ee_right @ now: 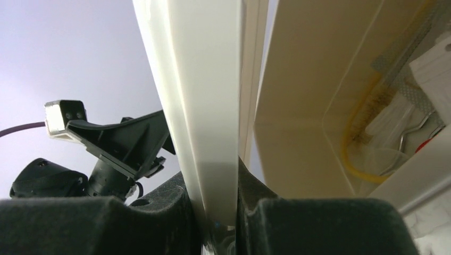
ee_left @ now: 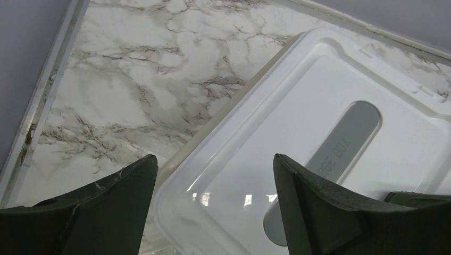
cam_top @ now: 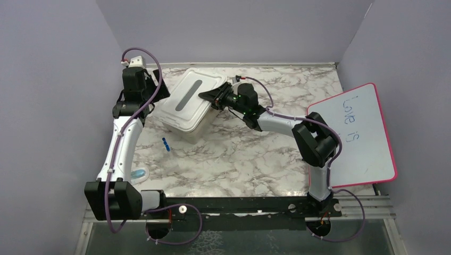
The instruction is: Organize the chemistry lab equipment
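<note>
The white lid (cam_top: 191,98) lies tilted over the beige bin (cam_top: 195,134). My right gripper (cam_top: 213,98) is shut on the lid's right edge; in the right wrist view the lid (ee_right: 205,79) runs up from between the gripper's pads (ee_right: 213,180). Beside it, the bin's inside (ee_right: 303,79) shows amber tubing (ee_right: 348,143), grey wire gauze (ee_right: 396,66) and metal tongs (ee_right: 420,130). My left gripper (cam_top: 155,87) is open, its fingers either side of the lid's left corner (ee_left: 319,149) and above it (ee_left: 213,159). Tiny blue pieces (cam_top: 166,143) lie on the table in front of the bin.
A red-bordered whiteboard (cam_top: 356,133) lies at the right, beside the right arm's elbow. A small pale blue item (cam_top: 139,173) sits by the left arm near the front edge. Purple walls close in the left, back and right sides.
</note>
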Action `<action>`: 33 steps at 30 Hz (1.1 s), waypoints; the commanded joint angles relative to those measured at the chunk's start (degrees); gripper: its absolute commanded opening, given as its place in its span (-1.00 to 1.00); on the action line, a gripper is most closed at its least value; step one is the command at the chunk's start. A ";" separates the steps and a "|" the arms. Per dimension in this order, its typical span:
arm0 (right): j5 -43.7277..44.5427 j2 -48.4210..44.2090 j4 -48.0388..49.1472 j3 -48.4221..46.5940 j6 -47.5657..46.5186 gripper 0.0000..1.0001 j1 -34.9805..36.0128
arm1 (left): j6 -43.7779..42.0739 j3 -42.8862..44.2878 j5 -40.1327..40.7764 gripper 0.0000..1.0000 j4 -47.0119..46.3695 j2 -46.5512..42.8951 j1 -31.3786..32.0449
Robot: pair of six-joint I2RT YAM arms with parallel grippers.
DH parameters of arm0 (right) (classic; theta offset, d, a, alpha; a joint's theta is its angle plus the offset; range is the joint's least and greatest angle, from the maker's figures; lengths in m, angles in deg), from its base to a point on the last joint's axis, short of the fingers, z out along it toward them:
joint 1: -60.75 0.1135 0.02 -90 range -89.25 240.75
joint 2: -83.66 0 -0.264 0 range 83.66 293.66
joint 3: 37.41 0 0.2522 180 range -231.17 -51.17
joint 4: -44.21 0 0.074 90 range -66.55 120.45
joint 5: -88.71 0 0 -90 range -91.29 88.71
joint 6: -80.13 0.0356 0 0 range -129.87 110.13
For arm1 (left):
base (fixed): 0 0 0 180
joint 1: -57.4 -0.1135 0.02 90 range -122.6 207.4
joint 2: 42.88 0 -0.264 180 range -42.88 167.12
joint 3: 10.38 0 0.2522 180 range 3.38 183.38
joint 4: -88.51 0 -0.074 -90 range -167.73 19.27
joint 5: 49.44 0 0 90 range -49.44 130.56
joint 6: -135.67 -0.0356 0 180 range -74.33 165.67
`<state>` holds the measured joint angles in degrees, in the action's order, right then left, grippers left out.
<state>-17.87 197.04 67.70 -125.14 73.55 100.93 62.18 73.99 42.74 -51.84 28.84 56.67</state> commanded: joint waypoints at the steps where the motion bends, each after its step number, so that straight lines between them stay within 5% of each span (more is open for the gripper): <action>1: 4.98 1.25 1.84 -1.62 -1.72 -0.74 0.34 | 0.24 -1.52 0.34 0.65 -1.76 1.04 -0.72; 16: 5.66 1.57 -0.46 -1.69 -4.67 -0.64 1.72 | 0.10 -4.60 3.19 0.65 -3.25 3.08 -1.47; 23: 8.44 0.43 -1.81 -0.91 -6.41 -0.52 2.10 | -0.65 -8.87 2.88 0.47 -6.17 4.01 -1.50; 33: 11.66 -3.35 -5.05 0.23 -7.71 -0.11 2.18 | -1.88 -7.84 1.96 0.43 -5.02 6.86 -1.54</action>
<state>-9.50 198.29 64.18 -125.32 67.54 102.70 61.68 65.36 44.64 -56.65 34.74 55.53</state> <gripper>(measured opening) 0.405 0.719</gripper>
